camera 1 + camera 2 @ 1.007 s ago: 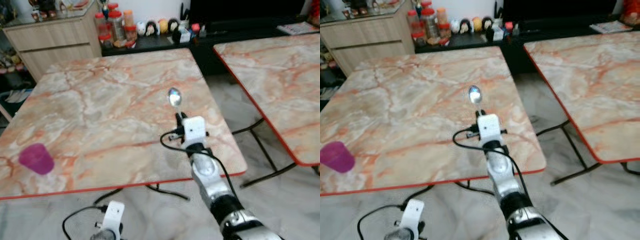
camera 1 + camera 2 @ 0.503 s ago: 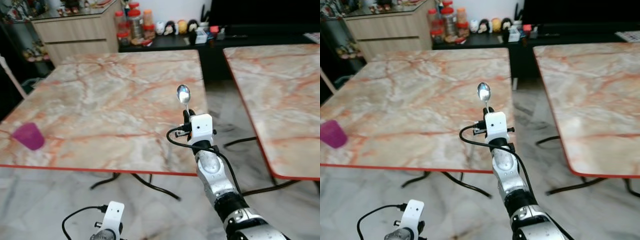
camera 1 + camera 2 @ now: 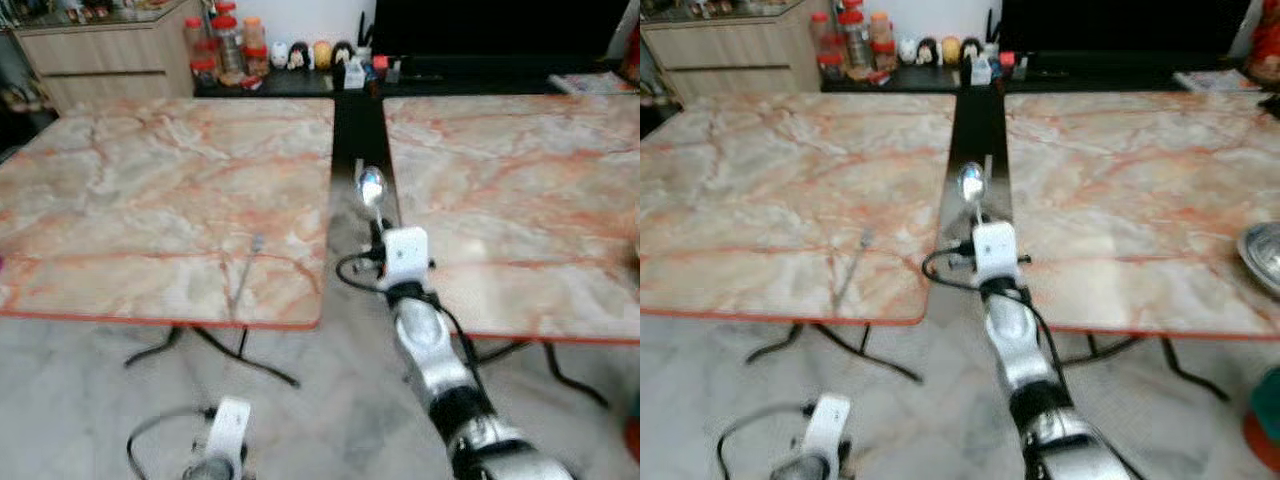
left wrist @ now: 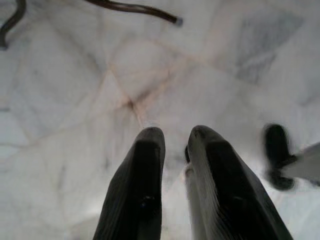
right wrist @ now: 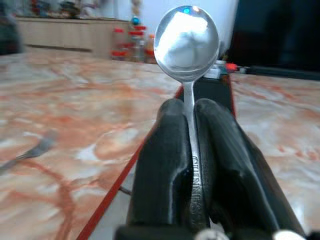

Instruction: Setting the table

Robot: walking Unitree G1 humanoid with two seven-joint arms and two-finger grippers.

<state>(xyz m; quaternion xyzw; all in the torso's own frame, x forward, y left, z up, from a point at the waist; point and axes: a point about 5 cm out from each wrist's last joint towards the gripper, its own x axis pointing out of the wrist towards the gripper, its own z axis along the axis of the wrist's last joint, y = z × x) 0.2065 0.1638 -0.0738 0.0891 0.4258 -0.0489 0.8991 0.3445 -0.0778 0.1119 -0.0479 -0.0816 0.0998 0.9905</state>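
My right gripper (image 3: 378,230) is shut on the handle of a silver spoon (image 3: 371,186), holding it upright with its bowl on top. It hangs over the gap between two marble tables, back from their near edges. In the right wrist view the spoon (image 5: 186,42) stands between the two black fingers (image 5: 167,145). A fork (image 3: 245,268) lies on the left table (image 3: 150,190) near its front right corner. My left gripper (image 4: 175,137) hangs low over the marble floor, its fingers close together and holding nothing.
The right table (image 3: 520,190) carries a metal bowl (image 3: 1262,255) near the middle of its front edge. Jars and small figures (image 3: 270,55) line a dark low shelf behind the tables. A wooden cabinet (image 3: 100,50) stands at the back left. Table legs (image 3: 220,350) reach across the floor.
The whole view has swung to the right: the pink cup has gone off the left edge, and the fork and the bowl have come in. The spoon stays upright in my right gripper.
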